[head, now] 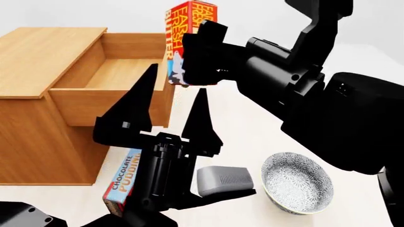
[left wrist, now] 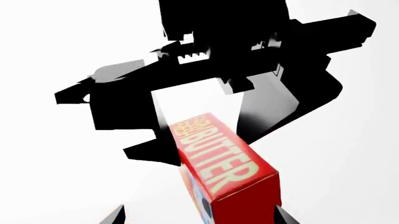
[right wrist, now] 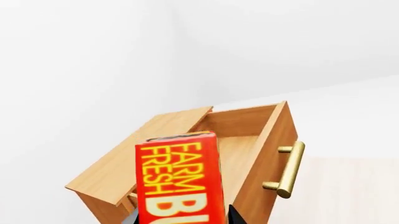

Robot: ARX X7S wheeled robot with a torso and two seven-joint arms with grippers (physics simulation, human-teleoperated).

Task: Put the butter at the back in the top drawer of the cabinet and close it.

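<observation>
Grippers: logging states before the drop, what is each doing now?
Left gripper: open, holding nothing.
Right gripper: closed on the butter.

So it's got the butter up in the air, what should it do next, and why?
Probably carry the butter leftward, over the open top drawer, then lower it. The right tool grips the box just outside the drawer's front corner, above the rim, and the drawer looks pulled out and bare inside. The left tool is open and holds nothing.
</observation>
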